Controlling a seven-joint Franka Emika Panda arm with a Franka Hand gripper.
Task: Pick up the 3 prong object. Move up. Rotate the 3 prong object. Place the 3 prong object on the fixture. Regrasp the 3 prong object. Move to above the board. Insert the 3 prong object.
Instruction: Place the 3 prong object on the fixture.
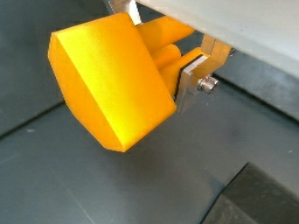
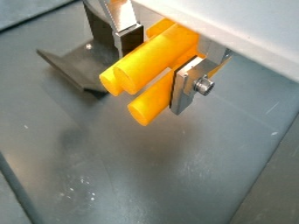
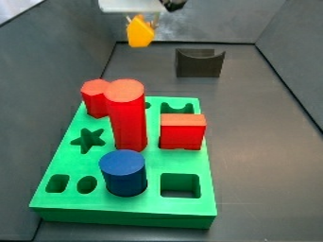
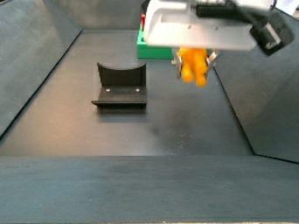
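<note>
My gripper (image 2: 152, 61) is shut on the 3 prong object (image 2: 142, 70), a yellow-orange block whose round prongs lie between the silver fingers (image 2: 187, 83). In a wrist view its broad flat end (image 1: 111, 83) fills part of the frame. In both side views the 3 prong object (image 3: 140, 33) (image 4: 194, 66) hangs under the gripper (image 3: 142, 19) (image 4: 194, 52), above the dark floor. The fixture (image 3: 198, 61) (image 4: 121, 86) stands on the floor a little to one side, apart from the piece. The green board (image 3: 76, 180) lies nearer the camera in a side view.
On the board stand a tall red cylinder (image 3: 124, 113), a red cube (image 3: 183, 130) and a blue cylinder (image 3: 123, 172). Star, square and round cut-outs show. Dark walls (image 4: 41, 61) enclose the floor. The fixture (image 2: 70, 66) also shows behind the prongs.
</note>
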